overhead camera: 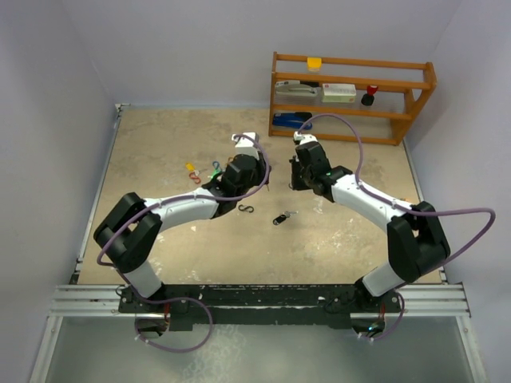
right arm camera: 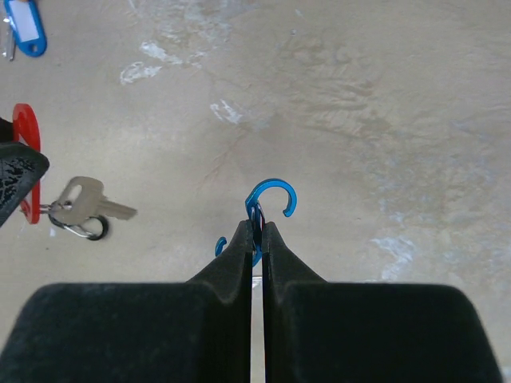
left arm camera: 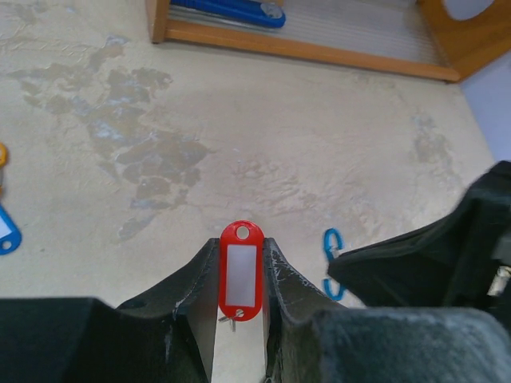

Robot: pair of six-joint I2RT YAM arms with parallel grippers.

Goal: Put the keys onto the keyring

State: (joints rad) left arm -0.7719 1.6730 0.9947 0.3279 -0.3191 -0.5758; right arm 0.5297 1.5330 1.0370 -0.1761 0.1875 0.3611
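Note:
My left gripper (left arm camera: 241,246) is shut on the red tag (left arm camera: 241,275) of a key and holds it above the table. In the right wrist view, that red tag (right arm camera: 24,159) shows at the left with its silver key (right arm camera: 84,201) hanging from a small ring. My right gripper (right arm camera: 255,227) is shut on a blue S-shaped clip (right arm camera: 270,199), its open hook pointing up. The two grippers, left (overhead camera: 263,179) and right (overhead camera: 296,173), face each other closely at mid-table. A blue-tagged key (right arm camera: 24,28), a yellow-tagged key (overhead camera: 190,167), a green-tagged key (overhead camera: 215,169) and a black fob (overhead camera: 281,218) lie on the table.
A wooden shelf (overhead camera: 351,96) with small items stands at the back right. A black S-shaped clip (overhead camera: 246,208) lies near the fob and a red clip (overhead camera: 196,178) near the yellow tag. The table is walled on the left, back and right.

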